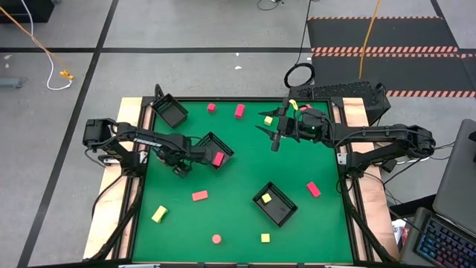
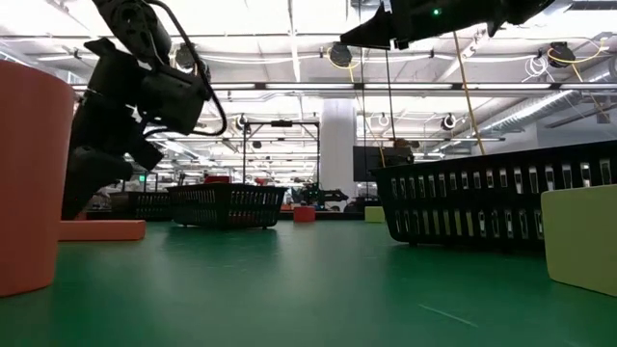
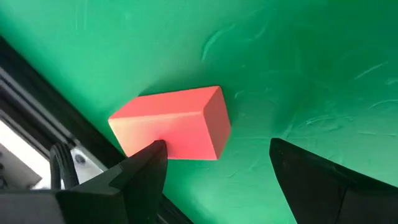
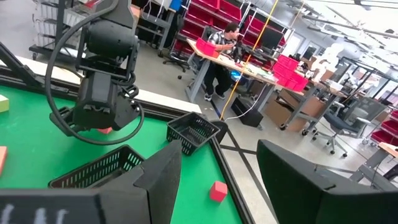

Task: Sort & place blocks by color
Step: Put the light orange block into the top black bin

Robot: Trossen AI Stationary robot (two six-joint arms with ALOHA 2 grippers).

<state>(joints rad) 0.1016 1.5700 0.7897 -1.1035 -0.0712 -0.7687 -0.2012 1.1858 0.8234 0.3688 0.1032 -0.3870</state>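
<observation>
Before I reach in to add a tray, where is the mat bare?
Bare: the middle, between the red bar and the yellow-block tray; also the near right corner past the yellow cube. Crowded: around the left gripper at its tray.

Green table mat [image 1: 238, 216] fills wooden-edged table [image 1: 110, 223].
Three black mesh trays on mat: one [image 1: 170, 110] at 11 o'clock corner, one [image 1: 210, 145] left of centre toward 9 o'clock, one [image 1: 275, 205] at 5 o'clock.
Grey floor around table, black tape lines across it.
Black mats with red-striped edges [image 1: 387, 45] at 1 o'clock.
White cable with yellow end [image 1: 52, 71] at 10 o'clock.
Laptop keyboard [image 1: 446, 242] at 4 o'clock.
Beyond table: person seated at desk [image 4: 221, 46], red bins [image 4: 217, 15], possibly storage racks.
</observation>
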